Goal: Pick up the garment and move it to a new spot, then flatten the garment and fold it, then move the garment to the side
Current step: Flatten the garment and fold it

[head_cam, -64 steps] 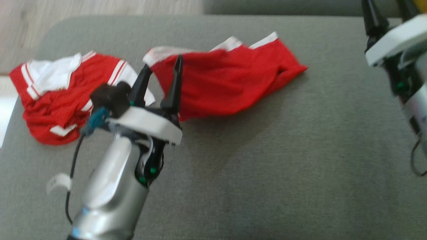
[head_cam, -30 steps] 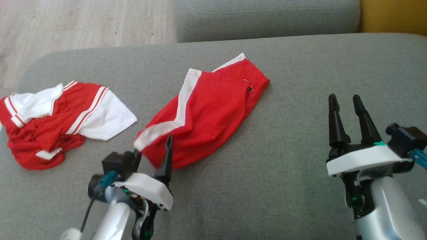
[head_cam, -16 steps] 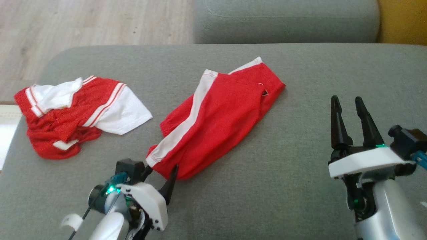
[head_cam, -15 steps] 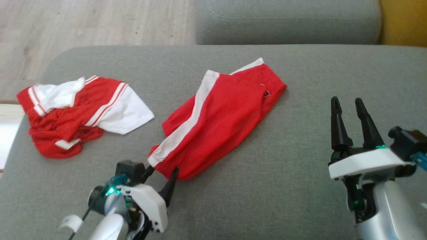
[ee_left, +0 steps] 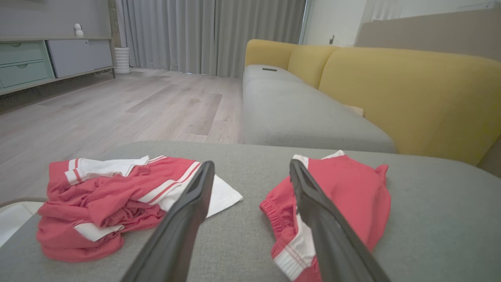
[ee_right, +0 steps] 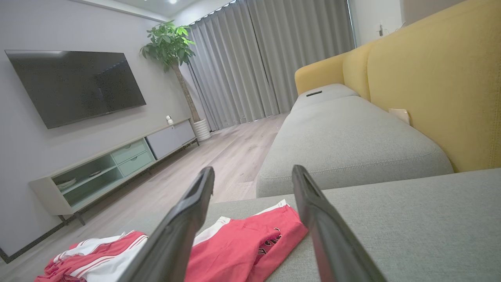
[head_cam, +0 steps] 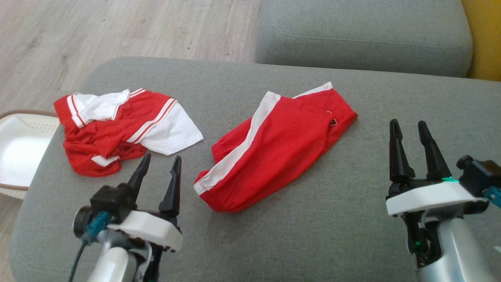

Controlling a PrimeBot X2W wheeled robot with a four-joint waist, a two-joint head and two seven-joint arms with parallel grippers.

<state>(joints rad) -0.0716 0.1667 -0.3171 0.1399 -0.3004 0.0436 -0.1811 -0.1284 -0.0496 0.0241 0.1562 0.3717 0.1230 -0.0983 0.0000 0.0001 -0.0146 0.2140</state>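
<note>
In the head view the left gripper (head_cam: 162, 157) has come away from the near hem of the red shorts (head_cam: 278, 149), where its fingers sat half a second ago. It now stands to their left, fingers spread and empty, pointing toward the red-and-white jersey (head_cam: 121, 129). The whole picture has also shifted, so the camera has moved. The shorts have not: they lie diagonally in the middle of the grey cushion (head_cam: 352, 203), white side stripe uppermost, well apart from the jersey. The right gripper (head_cam: 408, 123) hangs to the right of them as before, fingers apart, holding nothing. We judge the shorts released, the doubling-over likely done and the move to the side still to come. A white basket (head_cam: 15, 149) is cut off by the left edge.

In the left wrist view the left gripper (ee_left: 251, 163) has its spread fingers framing bare cushion, with the jersey (ee_left: 109, 196) on one side and the shorts (ee_left: 344, 192) on the other. One finger covers part of the near hem, so we cannot tell how tidy the layers are.

In the right wrist view the right gripper (ee_right: 252, 169) is spread too. The shorts (ee_right: 242, 243) run under the bottom edge and behind a finger, and their small emblem is unreadable.
</note>
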